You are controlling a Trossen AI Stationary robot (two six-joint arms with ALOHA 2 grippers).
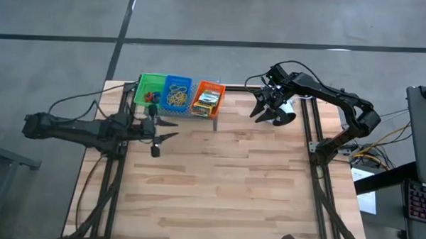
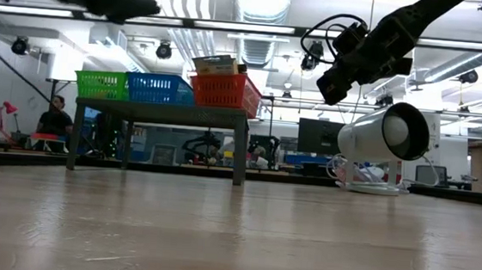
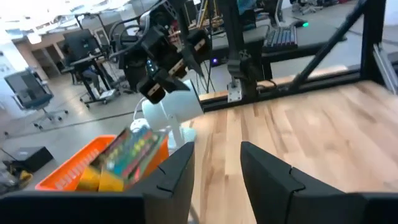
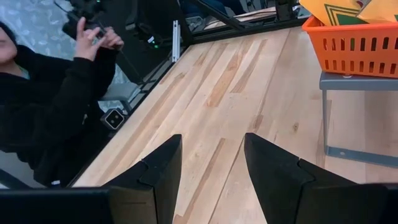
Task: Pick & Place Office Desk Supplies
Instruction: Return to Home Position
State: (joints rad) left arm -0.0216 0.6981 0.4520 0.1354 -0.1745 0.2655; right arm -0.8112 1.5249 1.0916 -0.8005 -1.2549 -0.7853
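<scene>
Looking down from above, we saw the wooden table (image 1: 224, 194) filling most of the view. The left arm (image 1: 70, 129) reached in from its left side and the right arm (image 1: 334, 99) from its far right corner. In the right wrist view a person (image 4: 43, 106) in dark clothes sat just beyond one table edge, both hands raised around a small dark device.

The grey shelf (image 2: 161, 108) stood at the far edge, and the white lamp (image 2: 388, 134) stood to its right. The left gripper (image 3: 216, 171) hung above the boards just in front of the shelf, its fingers spread apart with nothing between them. The right gripper (image 4: 211, 165) hung over the lamp, well above the table, and its fingers were likewise parted and held nothing.

On the shelf we found three trays in a row, side by side: the green tray (image 1: 152, 85) at the left, the blue tray (image 1: 177, 86) in the middle and the orange tray (image 1: 207, 91) at the right end. Two printed card boxes (image 2: 216, 64) lay in the orange tray, rising above its rim. Tan rubber bands (image 1: 175, 97) were heaped in the blue tray. A few small loops (image 1: 150, 96), red and darker ones, sat in the green tray.
</scene>
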